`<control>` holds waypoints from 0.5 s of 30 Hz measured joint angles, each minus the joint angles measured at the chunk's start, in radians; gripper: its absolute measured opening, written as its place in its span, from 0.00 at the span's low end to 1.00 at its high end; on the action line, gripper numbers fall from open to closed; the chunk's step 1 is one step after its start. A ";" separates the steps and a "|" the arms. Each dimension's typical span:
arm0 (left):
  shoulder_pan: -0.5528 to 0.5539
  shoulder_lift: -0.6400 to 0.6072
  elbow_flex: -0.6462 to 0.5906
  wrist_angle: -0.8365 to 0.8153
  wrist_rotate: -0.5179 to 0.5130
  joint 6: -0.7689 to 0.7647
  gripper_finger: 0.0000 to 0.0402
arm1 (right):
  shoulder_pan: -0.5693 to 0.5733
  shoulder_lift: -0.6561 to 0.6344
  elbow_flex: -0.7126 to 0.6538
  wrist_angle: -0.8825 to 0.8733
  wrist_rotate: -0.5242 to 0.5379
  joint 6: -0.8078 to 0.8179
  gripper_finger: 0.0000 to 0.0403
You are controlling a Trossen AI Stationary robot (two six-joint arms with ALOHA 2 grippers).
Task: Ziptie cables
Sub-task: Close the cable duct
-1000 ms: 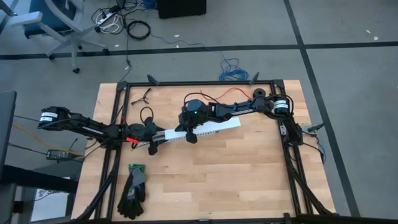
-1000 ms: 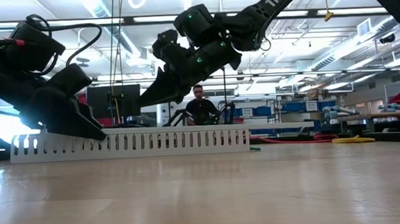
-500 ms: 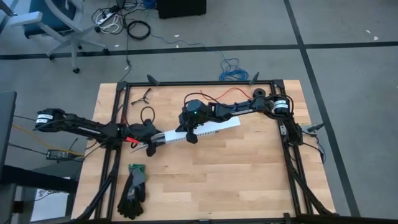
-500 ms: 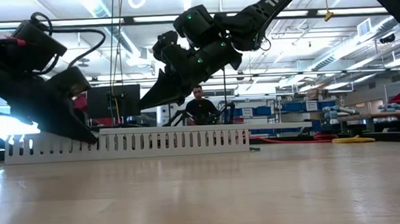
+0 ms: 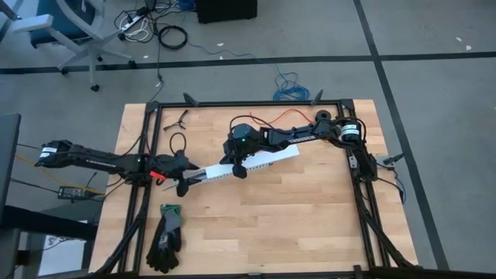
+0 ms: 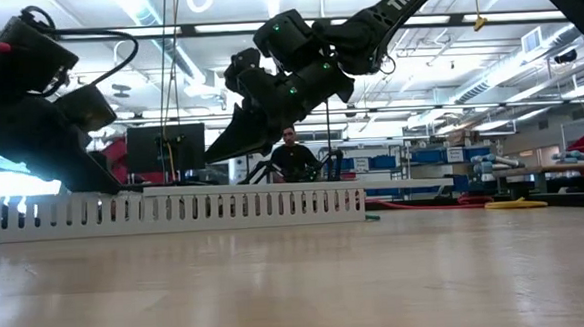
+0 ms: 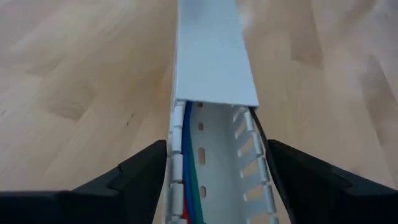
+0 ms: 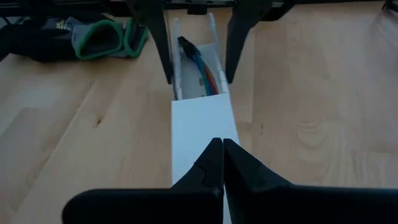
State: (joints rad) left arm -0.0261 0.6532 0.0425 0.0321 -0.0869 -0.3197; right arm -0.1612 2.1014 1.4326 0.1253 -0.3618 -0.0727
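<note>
A long white slotted channel (image 5: 211, 172) lies on the table, and a white cover (image 5: 271, 157) closes its right part. The cables (image 8: 200, 67), blue, green and red wires with a dark sleeved end (image 8: 186, 45), lie inside the open left part (image 7: 214, 186). My left gripper (image 7: 214, 149) is part open around the channel's left end (image 6: 14, 213). My right gripper (image 8: 217, 144) is shut and stands over the cover near its left edge. In the low view its tips (image 6: 210, 160) show a little above the cover. My left gripper straddles the channel's left end across its width, one finger (image 7: 152, 165) outside each slotted wall (image 7: 176, 155). The fingers slant down from the table's left and lie along the channel. The channel rests on the table. Whether my right gripper touches the cover I cannot tell.
A pair of dark gloves with green cuffs (image 5: 167, 236) lies near the front left. A black cable loop (image 5: 182, 143) and a small black item (image 5: 180, 118) sit behind the channel. A thin red wire (image 5: 283, 116) runs by the right arm. Bare wood spreads right and near.
My left gripper has gone toward the table's left edge and rolled a little. It has moved leftward along the slotted channel, whose right part has stayed under the cover. The cover and the channel's right end show in the same place, and more of the open channel shows.
</note>
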 joint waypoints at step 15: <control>-0.035 0.072 0.000 -0.081 -0.075 -0.025 0.71 | 0.000 0.000 0.000 -0.002 0.000 0.000 0.00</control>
State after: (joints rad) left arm -0.0616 0.7250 0.0429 -0.0494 -0.1618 -0.3448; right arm -0.1616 2.1014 1.4326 0.1236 -0.3618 -0.0731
